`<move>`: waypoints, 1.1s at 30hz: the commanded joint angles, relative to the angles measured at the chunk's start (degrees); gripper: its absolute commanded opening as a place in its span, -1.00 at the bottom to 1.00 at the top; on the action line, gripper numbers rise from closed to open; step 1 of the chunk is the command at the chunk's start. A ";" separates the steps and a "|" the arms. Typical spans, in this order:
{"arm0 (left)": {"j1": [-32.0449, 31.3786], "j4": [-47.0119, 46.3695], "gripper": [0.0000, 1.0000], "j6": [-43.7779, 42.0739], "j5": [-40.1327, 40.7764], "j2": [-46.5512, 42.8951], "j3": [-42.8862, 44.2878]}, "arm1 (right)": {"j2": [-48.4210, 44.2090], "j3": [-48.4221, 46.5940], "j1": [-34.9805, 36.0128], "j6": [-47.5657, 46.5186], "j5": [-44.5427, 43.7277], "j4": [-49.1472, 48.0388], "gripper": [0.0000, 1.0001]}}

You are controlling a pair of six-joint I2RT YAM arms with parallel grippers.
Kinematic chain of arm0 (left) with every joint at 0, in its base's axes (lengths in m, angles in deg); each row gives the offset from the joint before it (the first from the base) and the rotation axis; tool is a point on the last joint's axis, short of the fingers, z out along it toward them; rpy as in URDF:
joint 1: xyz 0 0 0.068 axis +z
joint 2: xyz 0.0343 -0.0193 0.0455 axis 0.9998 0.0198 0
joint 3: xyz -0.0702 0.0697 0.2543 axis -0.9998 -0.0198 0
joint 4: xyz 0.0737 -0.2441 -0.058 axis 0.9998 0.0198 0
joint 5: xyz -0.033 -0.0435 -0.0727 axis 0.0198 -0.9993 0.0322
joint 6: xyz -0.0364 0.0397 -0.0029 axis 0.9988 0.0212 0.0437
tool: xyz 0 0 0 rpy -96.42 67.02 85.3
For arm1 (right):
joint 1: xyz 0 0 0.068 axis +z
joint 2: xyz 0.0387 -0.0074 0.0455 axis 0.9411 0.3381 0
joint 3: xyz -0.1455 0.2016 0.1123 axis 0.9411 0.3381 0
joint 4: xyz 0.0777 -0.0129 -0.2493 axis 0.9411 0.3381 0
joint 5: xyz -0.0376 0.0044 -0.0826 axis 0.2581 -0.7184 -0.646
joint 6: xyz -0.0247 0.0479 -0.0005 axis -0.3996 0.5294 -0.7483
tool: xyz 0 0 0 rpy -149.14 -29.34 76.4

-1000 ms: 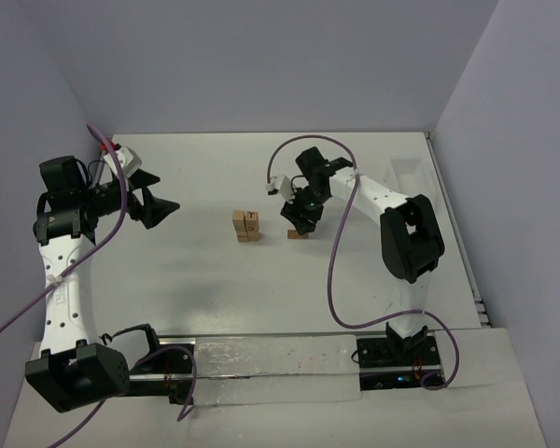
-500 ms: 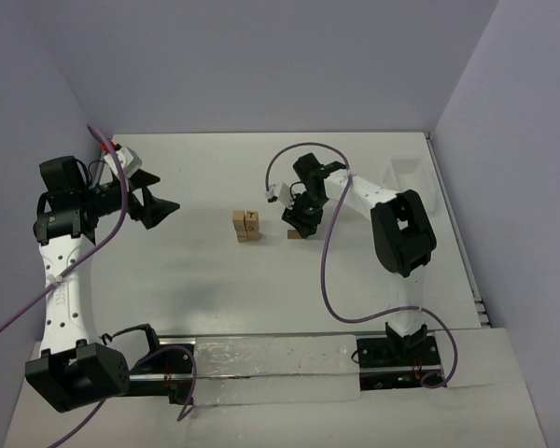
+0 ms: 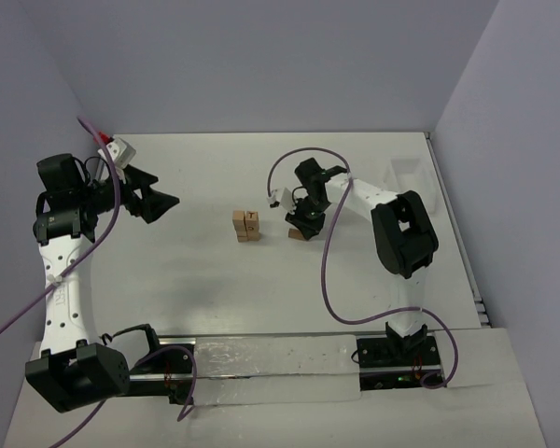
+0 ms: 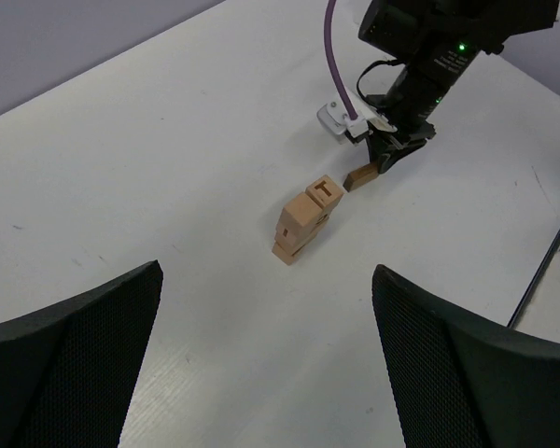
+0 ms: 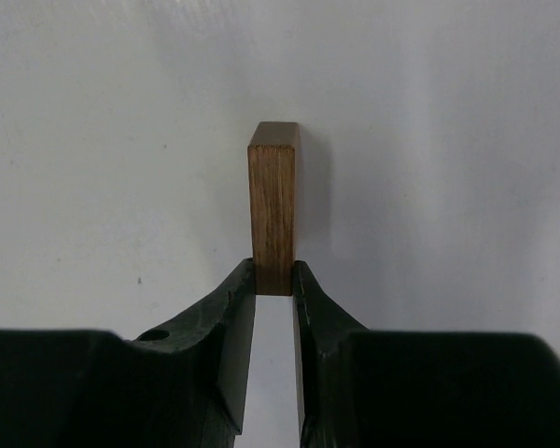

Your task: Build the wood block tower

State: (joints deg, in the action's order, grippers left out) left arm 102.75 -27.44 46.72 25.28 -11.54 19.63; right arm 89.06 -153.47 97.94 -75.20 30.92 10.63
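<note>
Top view, right gripper (image 3: 301, 224): low at the table, jaws closed on a single wood block (image 3: 298, 233).
Top view, tower (image 3: 247, 226): low stack of tan blocks near mid-table, just left of the held wood block and apart from it. Much nearer the right arm than the left.
Top view, left gripper (image 3: 155, 201): raised, well apart on the left, aimed toward the tower.
Top view, tray (image 3: 401, 173): pale raised shape at the far right of the table. Contents not to be made out.
Left wrist, fingers (image 4: 75, 359): spread wide, nothing between them.
Left wrist, tower (image 4: 303, 219): ahead and roughly centred between the fingers, letter T on the top face. Wood block (image 4: 358, 177) just beyond it, at the tips of the right gripper (image 4: 397, 154).
Right wrist, wood block (image 5: 274, 210): short cuboid, long axis running straight out along the line of the jaws. Only its near end pinched between the pads (image 5: 235, 313), jaws narrow. Resting on the table or just lifted, cannot tell.
Coming move, as judged: lift, then a short carry leftward onto the tower — clearly the right arm's job.
Risk, as judged: grip at one end only, so the block may pivot — worth a level, slow placement.
</note>
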 commanded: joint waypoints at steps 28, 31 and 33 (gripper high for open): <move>-68.01 14.96 0.42 -38.63 42.70 11.05 7.90 | -16.61 4.17 -1.06 2.28 50.17 37.08 -1.00; -70.00 14.15 0.36 -39.95 44.36 12.56 8.21 | -16.07 4.90 0.41 2.73 50.55 37.00 -1.00; -71.27 14.13 0.31 -40.41 44.72 13.50 8.89 | -15.74 5.16 0.79 3.07 50.99 37.00 -1.00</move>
State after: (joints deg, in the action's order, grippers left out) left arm 33.40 -12.28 9.26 66.69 1.32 24.43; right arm 72.74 -148.82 97.59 -73.51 77.91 40.85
